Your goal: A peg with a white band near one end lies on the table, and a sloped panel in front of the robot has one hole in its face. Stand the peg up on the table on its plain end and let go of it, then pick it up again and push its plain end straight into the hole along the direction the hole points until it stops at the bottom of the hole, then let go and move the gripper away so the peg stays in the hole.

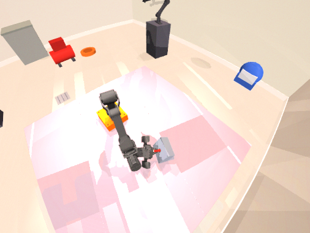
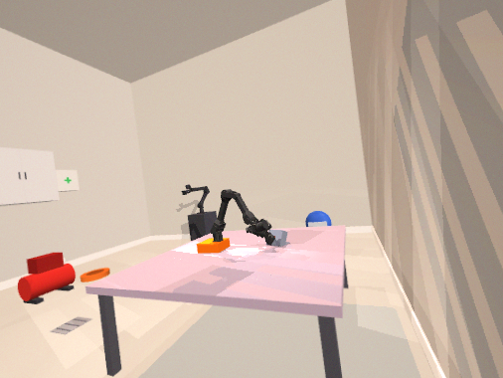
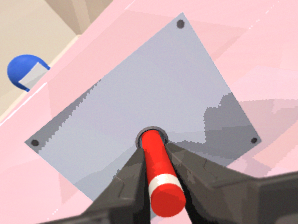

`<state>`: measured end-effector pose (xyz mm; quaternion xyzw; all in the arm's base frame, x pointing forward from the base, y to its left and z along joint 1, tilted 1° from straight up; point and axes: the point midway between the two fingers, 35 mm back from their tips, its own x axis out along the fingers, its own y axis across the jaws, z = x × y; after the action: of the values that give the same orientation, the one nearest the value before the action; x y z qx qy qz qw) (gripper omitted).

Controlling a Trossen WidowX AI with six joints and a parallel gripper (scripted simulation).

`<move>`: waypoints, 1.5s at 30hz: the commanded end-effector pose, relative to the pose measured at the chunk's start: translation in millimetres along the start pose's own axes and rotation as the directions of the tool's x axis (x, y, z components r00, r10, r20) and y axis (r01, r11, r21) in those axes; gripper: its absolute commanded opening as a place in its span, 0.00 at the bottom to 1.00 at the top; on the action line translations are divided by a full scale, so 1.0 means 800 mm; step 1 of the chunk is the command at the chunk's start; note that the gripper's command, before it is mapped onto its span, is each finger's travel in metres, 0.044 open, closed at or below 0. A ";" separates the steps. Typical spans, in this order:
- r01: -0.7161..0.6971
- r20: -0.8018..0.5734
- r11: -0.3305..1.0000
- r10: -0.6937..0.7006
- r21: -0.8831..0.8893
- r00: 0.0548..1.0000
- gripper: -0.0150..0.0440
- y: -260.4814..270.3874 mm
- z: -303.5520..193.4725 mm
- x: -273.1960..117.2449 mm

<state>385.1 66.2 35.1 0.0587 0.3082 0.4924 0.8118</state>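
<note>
The red peg point(image 3: 157, 159) point(image 1: 157, 150) is held with its white-banded end toward the wrist camera. Its plain end is at the hole point(image 3: 139, 142) in the sloped grey panel point(image 3: 135, 95) point(image 1: 166, 149) point(image 2: 280, 238) and appears to be in its mouth; how deep it reaches is not clear. The dark ring of the hole shows around the peg's far end. My gripper point(image 3: 154, 152) point(image 1: 153, 151) is shut on the peg, close in front of the panel face. In the exterior view the gripper point(image 2: 271, 241) hides the peg.
The panel stands on the pink table point(image 1: 196, 144) point(image 2: 298, 279), with a small dark dot at each visible corner of its face. The arm's orange-yellow base point(image 1: 111, 122) point(image 2: 213, 246) is behind the gripper. A blue object point(image 1: 249, 75) point(image 2: 318, 219) is off the table on the far side.
</note>
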 end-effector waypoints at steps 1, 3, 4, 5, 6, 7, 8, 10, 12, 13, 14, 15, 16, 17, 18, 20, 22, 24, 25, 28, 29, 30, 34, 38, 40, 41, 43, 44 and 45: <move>0.003 -0.001 1.000 -0.003 0.004 1.000 0.25 -0.001 0.000 0.002; 0.000 0.000 1.000 0.000 0.000 1.000 0.25 0.000 0.000 0.001; 0.000 0.000 1.000 0.000 0.000 1.000 0.25 0.000 0.000 0.001; 0.000 0.000 1.000 0.000 0.000 1.000 0.25 0.000 0.000 0.001; 0.000 0.000 1.000 0.000 0.000 1.000 0.25 0.000 0.000 0.001; 0.000 0.000 1.000 0.000 0.000 1.000 0.25 0.000 0.000 0.001; 0.000 0.000 1.000 0.000 0.000 1.000 0.25 0.000 0.000 0.001; 0.000 0.000 1.000 0.000 0.000 1.000 0.25 0.000 0.000 0.001; 0.000 0.000 1.000 0.000 0.000 1.000 0.34 0.000 0.000 0.001; 0.000 0.000 1.000 0.000 0.000 1.000 0.39 0.000 0.000 0.001; 0.000 0.000 1.000 0.000 0.000 1.000 0.43 0.000 0.000 0.001; 0.000 0.000 1.000 0.000 0.000 1.000 0.48 0.000 0.000 0.001; 0.000 0.000 1.000 0.000 0.000 1.000 0.52 0.000 0.000 0.001; 0.000 0.000 1.000 0.000 0.000 1.000 0.57 0.000 0.000 0.001; 0.000 0.000 1.000 0.000 0.000 1.000 0.61 0.000 0.000 0.001; 0.000 0.000 1.000 0.000 0.000 1.000 0.70 0.000 0.000 0.001; 0.000 0.000 1.000 0.000 0.000 1.000 0.79 0.000 0.000 0.001; 0.000 0.000 1.000 0.000 0.000 1.000 0.88 0.000 0.000 0.000; 0.000 -0.001 1.000 0.000 0.000 1.000 0.92 0.000 0.000 -0.001; 0.001 -0.002 1.000 -0.001 0.000 1.000 1.00 -0.001 0.000 -0.005; 0.002 -0.003 1.000 -0.002 0.000 1.000 1.00 -0.002 -0.001 -0.007; 0.002 -0.004 1.000 -0.002 0.000 1.000 1.00 -0.002 -0.001 -0.008; 0.003 -0.006 1.000 -0.003 0.001 1.000 1.00 -0.003 -0.001 -0.015; 0.005 -0.009 1.000 -0.005 0.001 1.000 1.00 -0.004 -0.002 -0.021; 0.005 -0.010 1.000 -0.005 0.001 1.000 1.00 -0.005 -0.003 -0.025; 0.006 -0.010 1.000 -0.006 0.001 1.000 1.00 -0.005 -0.003 -0.026; 0.006 -0.011 1.000 -0.006 0.002 1.000 1.00 -0.006 -0.003 -0.030; 0.006 -0.012 1.000 -0.006 0.002 1.000 1.00 -0.006 -0.003 -0.031; 0.007 -0.012 1.000 -0.007 0.002 1.000 1.00 -0.006 -0.004 -0.033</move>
<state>378.4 46.0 38.5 0.0587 0.3182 0.4882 0.8105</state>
